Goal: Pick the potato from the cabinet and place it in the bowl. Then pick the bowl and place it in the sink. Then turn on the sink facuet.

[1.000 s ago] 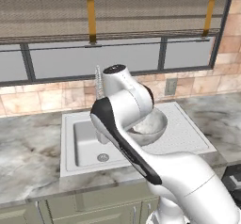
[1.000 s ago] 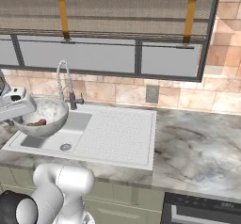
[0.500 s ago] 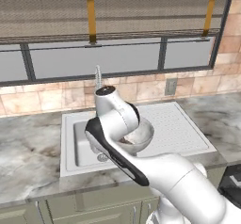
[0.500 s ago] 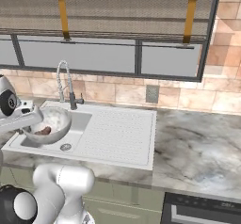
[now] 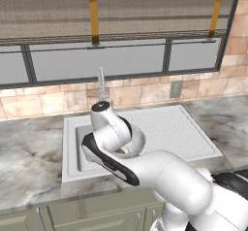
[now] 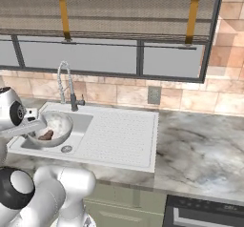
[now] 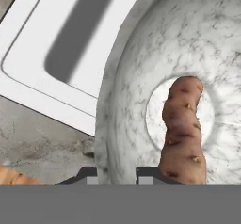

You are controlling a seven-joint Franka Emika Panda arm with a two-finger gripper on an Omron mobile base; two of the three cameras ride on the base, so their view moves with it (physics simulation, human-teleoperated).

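My gripper (image 7: 117,175) is shut on the rim of the whitish bowl (image 7: 141,77), one fingertip on each side of the wall. The reddish-brown potato (image 7: 182,133) lies inside on the bowl's bottom. The bowl (image 6: 53,127) hangs over the deep well of the light grey sink (image 6: 119,135), with the potato (image 6: 46,135) showing in it and the gripper (image 6: 41,124) at its left rim. My arm hides part of the bowl (image 5: 133,142) above the sink (image 5: 169,128). The sink faucet (image 6: 66,85) (image 5: 101,87) stands behind the well. The cabinet is below the counter.
Marble counter (image 6: 200,149) (image 5: 29,162) runs on both sides of the sink. A wall outlet (image 6: 153,95) sits on the tiled backsplash under a wide window with a blind. A dark oven front (image 6: 205,214) is at the lower right.
The arm has swung the bowl with the potato off the drainboard side and lower, over the sink's well. The gripper has stayed shut on the rim.
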